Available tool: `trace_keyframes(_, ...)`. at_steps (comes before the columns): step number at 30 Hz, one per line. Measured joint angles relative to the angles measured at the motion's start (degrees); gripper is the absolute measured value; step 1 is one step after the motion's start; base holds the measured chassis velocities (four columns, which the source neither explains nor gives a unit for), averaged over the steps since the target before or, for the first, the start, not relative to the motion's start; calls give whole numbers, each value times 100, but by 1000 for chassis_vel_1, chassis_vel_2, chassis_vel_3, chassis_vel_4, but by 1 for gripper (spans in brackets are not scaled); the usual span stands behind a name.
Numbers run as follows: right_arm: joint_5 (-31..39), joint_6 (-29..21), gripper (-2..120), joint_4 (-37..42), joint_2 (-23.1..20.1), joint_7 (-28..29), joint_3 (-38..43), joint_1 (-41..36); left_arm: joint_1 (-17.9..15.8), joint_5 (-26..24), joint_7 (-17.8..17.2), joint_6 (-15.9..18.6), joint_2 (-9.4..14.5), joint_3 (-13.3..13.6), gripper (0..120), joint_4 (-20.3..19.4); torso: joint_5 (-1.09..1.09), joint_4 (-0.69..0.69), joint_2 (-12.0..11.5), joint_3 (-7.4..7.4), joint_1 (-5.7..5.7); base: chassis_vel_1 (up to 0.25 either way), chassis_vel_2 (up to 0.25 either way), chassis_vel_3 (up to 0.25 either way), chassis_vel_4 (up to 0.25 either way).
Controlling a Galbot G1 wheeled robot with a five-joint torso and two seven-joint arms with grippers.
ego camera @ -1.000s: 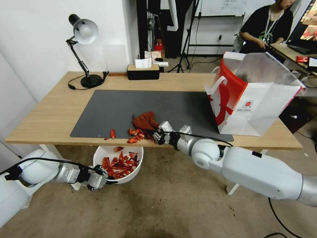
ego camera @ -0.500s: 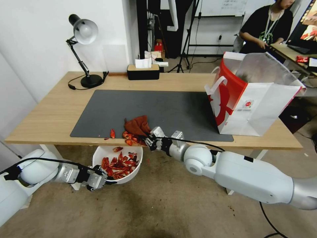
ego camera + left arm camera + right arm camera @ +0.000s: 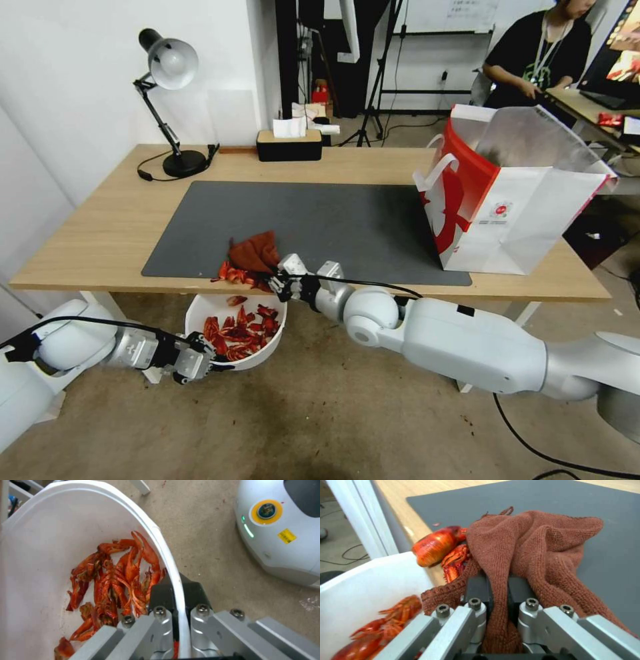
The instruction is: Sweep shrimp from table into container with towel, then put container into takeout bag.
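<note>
Most shrimp (image 3: 241, 327) already lie in the container (image 3: 200, 311), gripped at its rim by the left hand (image 3: 200, 363) below the worktop (image 3: 100, 233) edge. The right hand (image 3: 283, 285), clamping the towel (image 3: 253, 252), pushes a last few at the edge (bagging remains); the takeout bag (image 3: 527, 220) stands well apart.

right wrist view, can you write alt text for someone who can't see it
The right gripper is shut on a rust-brown towel, pushing a few red-orange shrimp along the table's front edge, beside the dark grey mat. Just below the edge sits a white container with more shrimp already inside.
</note>
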Motion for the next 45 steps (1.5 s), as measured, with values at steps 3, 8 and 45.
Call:
trace_keyframes(3, 19, 4, 5, 4, 32, -2, -82, 47, -4, -26, -41, -4, -25, 0, 0, 7, 1, 0, 0, 0, 0, 0, 0, 0, 0)
trace_keyframes(8, 77, 12, 5, 85, 12, -40, -233, 152, -12, -42, -53, -22, -56, -1, 0, 36, 0, -1, 0, 0, 0, 0, 0, 0, 0)
trace_keyframes(45, 341, -14, 5, 757, -195, -207, -797, 534, -106, -191, -63, -130, -231, -3, 0, 179, 1, -1, 0, 0, 0, 0, 0, 0, 0)
